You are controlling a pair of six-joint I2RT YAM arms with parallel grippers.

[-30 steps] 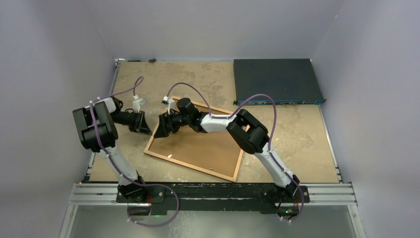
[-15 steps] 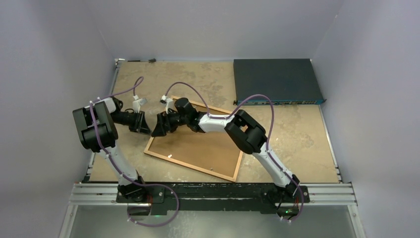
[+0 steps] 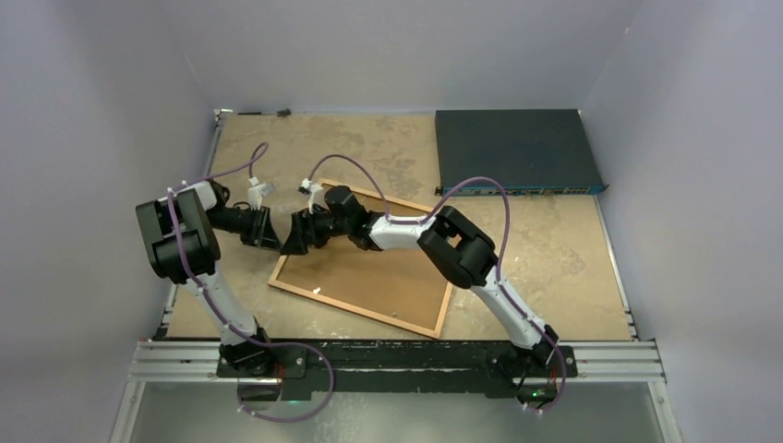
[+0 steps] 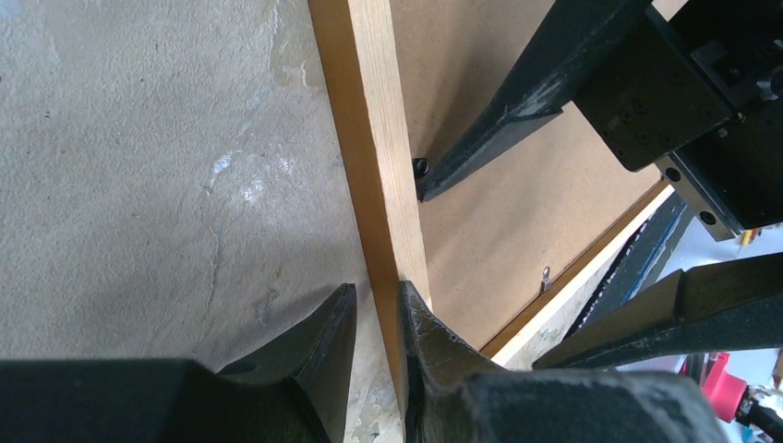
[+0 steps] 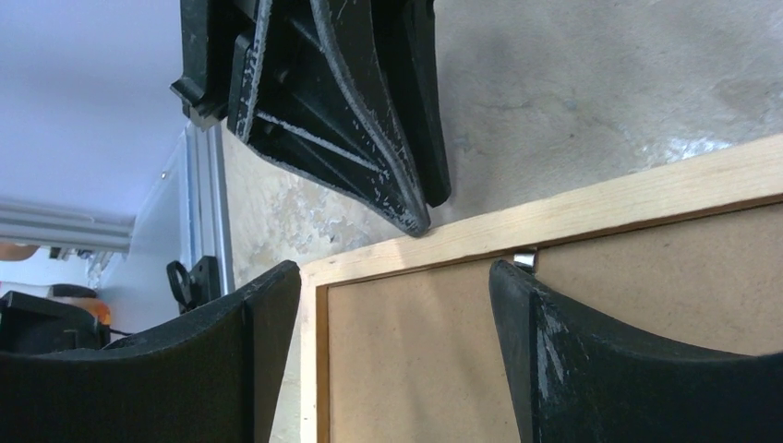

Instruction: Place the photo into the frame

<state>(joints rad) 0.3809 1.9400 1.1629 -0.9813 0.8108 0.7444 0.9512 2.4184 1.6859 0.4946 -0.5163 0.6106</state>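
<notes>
Setup: the frame (image 3: 355, 309) is lying face down at centre of the top view, tilted, w/ the backing board (image 3: 369, 277) showing inside the rim. The photo isn't showing in any view. It could be under the board, can't tell.

L gripper (image 4: 376, 293) is sitting on the frame's left rail, low in the L wrist view. Its fingers are straddling the wood w/ almost no gap, so I'm reading it as pinching the rail. R gripper (image 5: 395, 277) is hovering over the frame's left rail, nearer the lower-left corner, fingers spread wide, holding nothing. One fingertip is touching, or nearly touching, a small dark clip (image 4: 420, 167) at the rail's inner edge. A metal tab (image 5: 524, 261) is showing on the top rail in the R wrist view.

Handling (judged):
- Frame is looking light but stiff: thin wood rails, prob. glass underneath, so fragile. No twisting or dropping. Best hold is across a rail near a corner, as L is doing.
- Board is lying flush, w/ no edge to pinch. Tabs are likely needing turning first, then prying at a corner.
- Photo is paper, so floppy and creasing easily. Taking it by an edge only.
</notes>
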